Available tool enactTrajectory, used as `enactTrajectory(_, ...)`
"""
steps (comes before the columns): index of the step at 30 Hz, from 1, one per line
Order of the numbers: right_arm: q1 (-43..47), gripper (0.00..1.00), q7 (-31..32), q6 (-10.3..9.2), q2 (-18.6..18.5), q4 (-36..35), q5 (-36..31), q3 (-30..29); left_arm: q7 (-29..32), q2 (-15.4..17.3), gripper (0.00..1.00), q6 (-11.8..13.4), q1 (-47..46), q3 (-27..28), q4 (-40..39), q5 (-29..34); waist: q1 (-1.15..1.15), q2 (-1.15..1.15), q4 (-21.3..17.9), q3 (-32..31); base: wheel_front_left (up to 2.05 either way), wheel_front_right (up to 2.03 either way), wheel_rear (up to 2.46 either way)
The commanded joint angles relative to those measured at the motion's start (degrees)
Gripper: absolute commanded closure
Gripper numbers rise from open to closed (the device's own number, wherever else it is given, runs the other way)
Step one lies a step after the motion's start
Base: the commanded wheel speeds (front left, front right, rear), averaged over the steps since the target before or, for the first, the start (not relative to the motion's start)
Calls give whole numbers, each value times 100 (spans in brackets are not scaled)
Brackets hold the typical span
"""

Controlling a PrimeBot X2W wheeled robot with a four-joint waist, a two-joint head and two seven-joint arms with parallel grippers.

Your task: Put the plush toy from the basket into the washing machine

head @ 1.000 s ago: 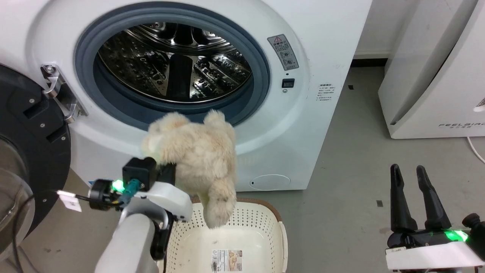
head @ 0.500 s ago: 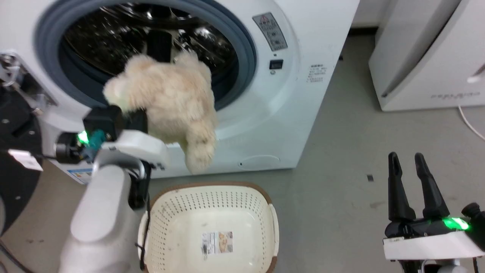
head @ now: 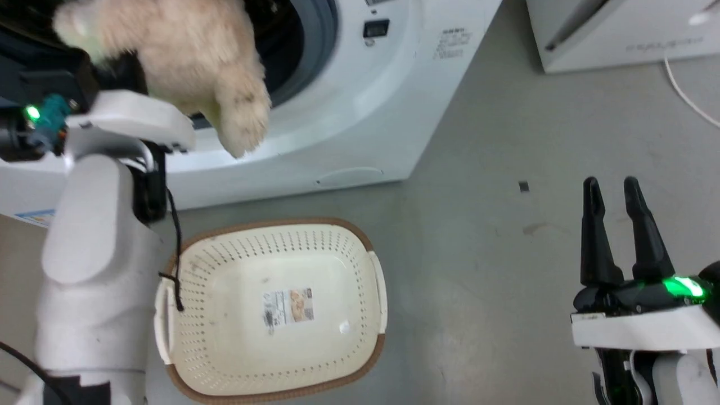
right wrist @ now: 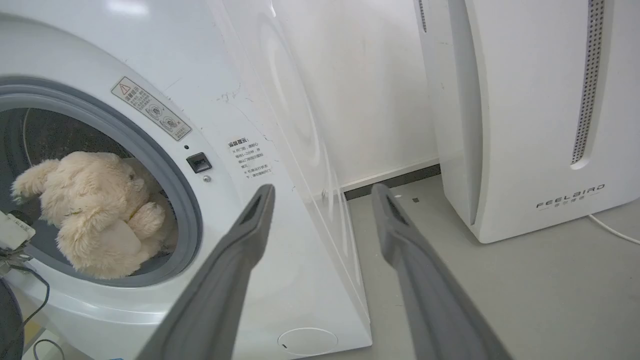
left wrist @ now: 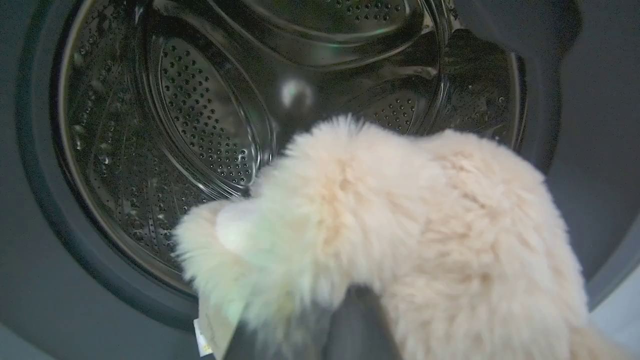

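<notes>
The fluffy cream plush toy hangs at the mouth of the white washing machine, one leg dangling over the lower part of the grey door seal. My left gripper is shut on the toy, its fingers buried in the fur. In the left wrist view the plush toy sits in front of the steel drum. The right wrist view shows the plush toy inside the door ring of the washing machine. The cream basket lies on the floor below, holding just its label sticker. My right gripper is open over the floor.
The white appliance stands to the right of the machine, with a white cable trailing on the grey floor. Bare floor lies between the basket and my right gripper.
My left arm has moved the plush toy from in front of the lower seal into the door opening. The head camera has tilted down, so the whole picture shifted. The right gripper has moved a little lower.
</notes>
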Motion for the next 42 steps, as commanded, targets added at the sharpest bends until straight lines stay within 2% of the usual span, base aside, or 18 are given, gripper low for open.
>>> enactTrajectory(1, -128, 0, -25, 3, -1, -45, 24, 16, -31, 43, 100, 21, -151, 61, 35, 46, -1, 0, -198, 295, 0, 0, 0)
enactTrajectory(9, -379, 0, -25, 3, -1, -136, 83, 35, -31, 193, 100, -10, -713, 307, 143, 185, -1, 0, -390, 810, 0, 0, 0)
enactTrajectory(16, -568, 0, -25, 3, -1, -207, 164, 56, -31, 557, 100, -129, -1487, 467, 508, 309, -1, 0, -582, 1345, 0, 0, 0)
enactTrajectory(32, -850, 0, -25, 3, -1, -270, 361, 196, -31, 1064, 100, -56, -3142, 605, 1010, 506, -1, 0, -861, 2179, 0, 0, 0)
enactTrajectory(33, -864, 0, -25, 3, -1, -267, 367, 208, -31, 1095, 9, -41, -3197, 604, 1041, 527, -1, 0, -874, 2199, 0, 0, 0)
enactTrajectory(34, -876, 0, -25, 3, -1, -262, 375, 228, -31, 1125, 0, -24, -3243, 610, 1061, 542, -1, 0, -895, 2219, 0, 0, 0)
enactTrajectory(42, -888, 0, -25, 3, -1, -249, 350, 209, -31, 1161, 0, 2, -3366, 536, 1567, 604, -1, 0, -846, 2202, 0, 0, 0)
